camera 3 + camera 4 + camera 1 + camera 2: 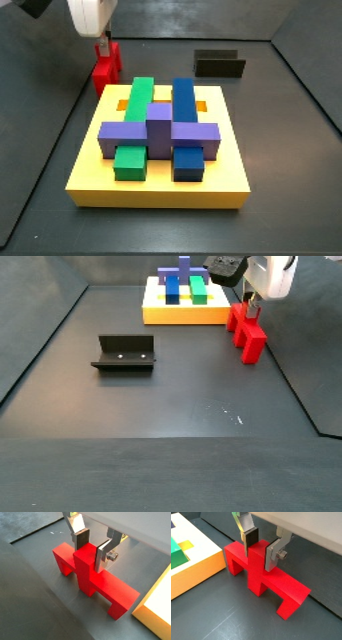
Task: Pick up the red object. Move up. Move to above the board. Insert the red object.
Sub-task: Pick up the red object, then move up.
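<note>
In both wrist views the gripper [91, 548] stands with its silver fingers [273, 554] clamped on either side of the red object's [93, 579] raised central prong, while the piece lies on the dark floor just beside the yellow board [160, 185], at its eleven o'clock in a side view.

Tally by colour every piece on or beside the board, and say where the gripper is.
Bright red blocky piece, on the floor beside the thick yellow square board: 1
Green bar: 1
Blue bar: 1
Purple cross block: 1
Total: 4
The gripper has its jaws astride the red piece's central prong.
</note>
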Controlling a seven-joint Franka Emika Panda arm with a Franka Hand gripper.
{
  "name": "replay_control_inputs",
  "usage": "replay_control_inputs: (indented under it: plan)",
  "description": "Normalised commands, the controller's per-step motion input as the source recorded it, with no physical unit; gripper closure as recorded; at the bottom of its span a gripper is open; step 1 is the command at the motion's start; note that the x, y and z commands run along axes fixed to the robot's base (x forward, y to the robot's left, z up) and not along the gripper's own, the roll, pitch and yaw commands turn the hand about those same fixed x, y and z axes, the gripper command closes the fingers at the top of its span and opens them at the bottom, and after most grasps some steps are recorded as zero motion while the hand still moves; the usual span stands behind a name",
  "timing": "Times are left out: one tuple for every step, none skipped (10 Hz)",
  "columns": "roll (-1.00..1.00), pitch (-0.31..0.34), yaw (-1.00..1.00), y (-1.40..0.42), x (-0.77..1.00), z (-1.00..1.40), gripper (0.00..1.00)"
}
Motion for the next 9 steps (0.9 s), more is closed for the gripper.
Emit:
replay_control_inputs:
  plan:
    - [0.0, 0.0, 0.0, 0.0, 0.0, 0.0, 1.0]
    - [0.0, 0.0, 0.0, 0.0, 0.0, 0.0, 1.0]
    - [0.0, 0.0, 0.0, 0.0, 0.0, 0.0, 1.0]
    - [0.0, 0.0, 0.0, 0.0, 0.0, 0.0, 1.0]
    - [0.0, 0.0, 0.0, 0.0, 0.0, 0.0, 1.0]
    - [0.0, 0.0, 0.0, 0.0, 0.0, 0.0, 1.0]
    - [0.0, 0.0, 0.0, 0.0, 0.0, 0.0, 1.0]
    - [0.0, 0.0, 0.0, 0.0, 0.0, 0.0, 1.0]
    - [0.0, 0.0, 0.0, 0.0, 0.0, 0.83, 1.0]
